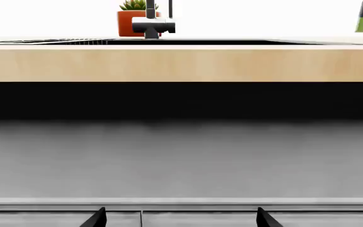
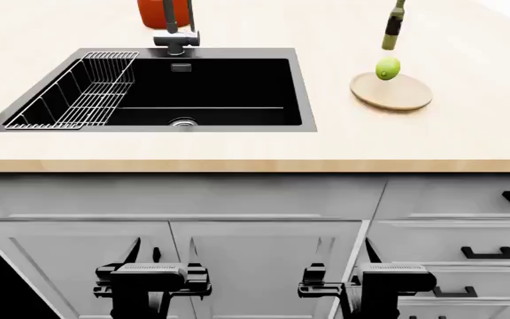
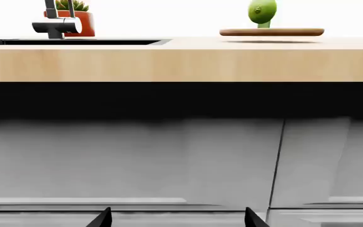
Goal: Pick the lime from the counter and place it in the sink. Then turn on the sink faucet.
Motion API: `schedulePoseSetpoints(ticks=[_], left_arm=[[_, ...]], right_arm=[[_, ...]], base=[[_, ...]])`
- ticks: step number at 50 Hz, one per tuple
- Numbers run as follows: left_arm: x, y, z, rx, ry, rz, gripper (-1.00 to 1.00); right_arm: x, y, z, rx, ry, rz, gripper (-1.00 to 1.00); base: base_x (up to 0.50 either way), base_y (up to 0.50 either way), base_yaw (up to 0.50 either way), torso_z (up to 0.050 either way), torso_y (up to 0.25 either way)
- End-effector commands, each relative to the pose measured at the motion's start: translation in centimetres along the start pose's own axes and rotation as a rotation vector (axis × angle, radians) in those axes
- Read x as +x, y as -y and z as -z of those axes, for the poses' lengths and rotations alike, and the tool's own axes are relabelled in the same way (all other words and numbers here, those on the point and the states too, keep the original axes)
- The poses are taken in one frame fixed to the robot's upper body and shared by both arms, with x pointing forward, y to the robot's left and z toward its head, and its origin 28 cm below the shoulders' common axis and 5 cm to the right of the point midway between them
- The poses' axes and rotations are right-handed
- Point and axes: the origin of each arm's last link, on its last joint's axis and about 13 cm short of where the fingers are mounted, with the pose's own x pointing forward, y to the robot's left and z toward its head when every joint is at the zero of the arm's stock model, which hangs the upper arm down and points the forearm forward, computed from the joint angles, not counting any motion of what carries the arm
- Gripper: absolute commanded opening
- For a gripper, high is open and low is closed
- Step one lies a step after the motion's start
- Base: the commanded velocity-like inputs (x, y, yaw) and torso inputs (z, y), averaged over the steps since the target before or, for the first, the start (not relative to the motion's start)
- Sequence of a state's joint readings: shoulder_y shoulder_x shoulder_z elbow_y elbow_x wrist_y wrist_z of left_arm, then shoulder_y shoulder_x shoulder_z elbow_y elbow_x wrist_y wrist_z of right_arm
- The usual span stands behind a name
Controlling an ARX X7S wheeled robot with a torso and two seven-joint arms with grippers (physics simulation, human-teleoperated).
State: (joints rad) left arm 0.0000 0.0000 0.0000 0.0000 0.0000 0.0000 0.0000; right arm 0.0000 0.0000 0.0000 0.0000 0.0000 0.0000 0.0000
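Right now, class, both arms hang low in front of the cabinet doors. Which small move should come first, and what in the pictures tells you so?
Probably raise the right gripper above the counter edge and toward the lime. The lime sits on the round wooden board, right of the sink, on that arm's side. Both grippers, the left gripper included, sit open below counter height, holding nothing.

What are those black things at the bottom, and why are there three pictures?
They are a robot's two hands: the left hand and the right hand. Both are open and hold nothing. The big picture comes from a camera on the robot's head, looking down. The other two come from cameras near each hand, looking at the cupboard front. On the counter you see a black sink, a faucet, a wine bottle, and a lime on a round wooden board.
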Motion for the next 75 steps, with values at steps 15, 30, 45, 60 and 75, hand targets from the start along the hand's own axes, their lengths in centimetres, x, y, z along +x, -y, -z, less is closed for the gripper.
schedulePoseSetpoints(ticks=[15, 30, 45, 60, 75], left_arm=[[-1.3, 1.0, -1.0, 0.011, 0.036, 0.026, 1.0], [-5.5, 1.4, -6.0, 0.05, 0.096, 0.046, 1.0], [-4.7, 0.3, -15.1, 0.124, 0.169, 0.108, 1.0], [-2.9, -1.1, -24.4, 0.076, 0.2, 0.2, 1.0], [-1.5, -2.2, -29.8, 0.043, 0.249, 0.195, 1.0]], right_arm=[[-1.4, -0.4, -0.3, -0.005, 0.067, 0.023, 1.0], [-4.9, 0.5, -5.2, 0.017, 0.131, 0.004, 1.0], [-3.6, 2.2, -15.4, 0.02, 0.266, -0.038, 1.0], [-0.6, 3.9, -24.3, 0.051, 0.368, -0.041, 1.0], [1.9, 5.0, -29.7, 0.071, 0.382, -0.077, 1.0]], base=[[0.0, 0.0, 0.0, 0.0, 0.0], [0.0, 0.0, 0.0, 0.0, 0.0], [0.0, 0.0, 0.0, 0.0, 0.0], [0.0, 0.0, 0.0, 0.0, 0.0], [0.0, 0.0, 0.0, 0.0, 0.0]])
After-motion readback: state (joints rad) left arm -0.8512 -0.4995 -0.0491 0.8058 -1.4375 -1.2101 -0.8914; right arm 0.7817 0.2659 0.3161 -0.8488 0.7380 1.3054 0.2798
